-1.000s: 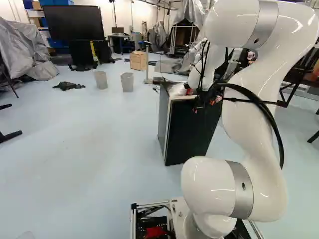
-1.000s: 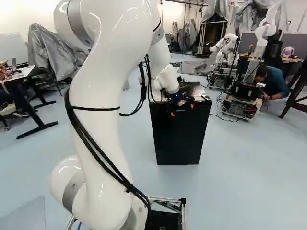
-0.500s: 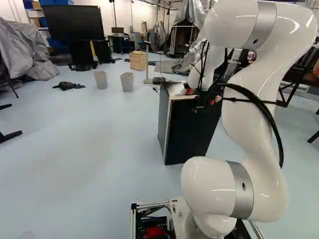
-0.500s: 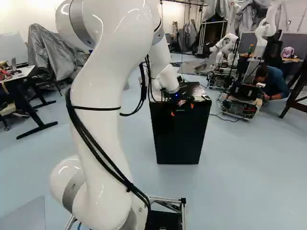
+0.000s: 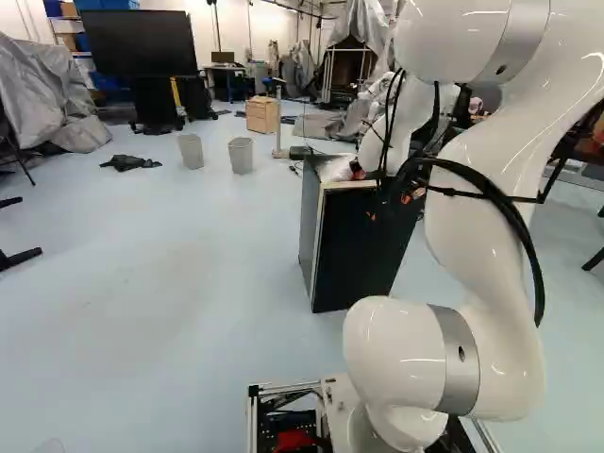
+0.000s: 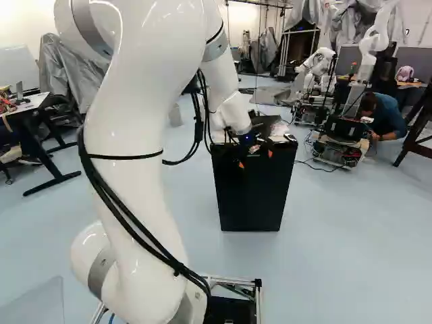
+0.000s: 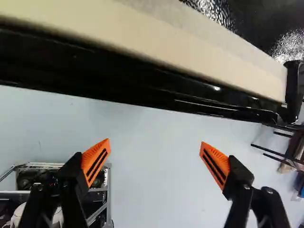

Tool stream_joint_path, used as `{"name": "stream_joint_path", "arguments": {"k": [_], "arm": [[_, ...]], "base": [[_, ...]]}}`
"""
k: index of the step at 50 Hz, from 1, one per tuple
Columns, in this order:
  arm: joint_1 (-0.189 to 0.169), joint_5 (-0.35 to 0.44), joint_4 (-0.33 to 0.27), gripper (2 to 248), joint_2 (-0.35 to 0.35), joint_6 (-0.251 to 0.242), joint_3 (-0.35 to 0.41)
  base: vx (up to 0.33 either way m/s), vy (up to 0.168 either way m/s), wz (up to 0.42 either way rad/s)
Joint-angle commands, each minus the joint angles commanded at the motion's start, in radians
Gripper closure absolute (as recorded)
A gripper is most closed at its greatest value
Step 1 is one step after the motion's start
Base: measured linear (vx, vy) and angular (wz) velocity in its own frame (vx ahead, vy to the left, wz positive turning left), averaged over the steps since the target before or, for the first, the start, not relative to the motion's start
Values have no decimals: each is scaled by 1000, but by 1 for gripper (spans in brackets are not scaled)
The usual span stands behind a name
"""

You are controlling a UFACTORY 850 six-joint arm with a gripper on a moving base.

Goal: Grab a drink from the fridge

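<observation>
My gripper [image 6: 256,159] hangs at the upper front of the black fridge [image 6: 251,202] in the right base view. The wrist view shows the gripper [image 7: 155,145] open, its orange pads [image 7: 96,160] wide apart with only floor seen between them. Ahead of the fingertips runs the fridge's glossy black upper edge [image 7: 142,88], with a pale strip [image 7: 180,45] along it; no contact shows. In the left base view the fridge [image 5: 357,260] stands upright, its door looking closed. No drink is visible.
Clear plastic [image 5: 335,170] and a red item [image 5: 357,171] lie on the fridge top. Two grey bins [image 5: 241,156] stand beyond it to the left. Another robot [image 6: 341,138] and a crouching person are at the right of the right base view. A desk [image 6: 30,104] stands left.
The upper arm has drawn back towards the base, and the gripper has shifted slightly, staying level, at the fridge's front. The base and fridge have not moved.
</observation>
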Motion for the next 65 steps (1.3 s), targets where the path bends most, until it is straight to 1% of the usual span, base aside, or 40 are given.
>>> {"name": "stream_joint_path", "arguments": {"k": [10,21,45,65], "arm": [[-6,25,6,3,39,0,51],[-12,91,26,3,83,0,107],[-15,334,37,3,191,0,237],[-16,544,95,3,291,0,348]], "base": [[0,0,0],[0,0,0],[0,0,0],[0,0,0]]}}
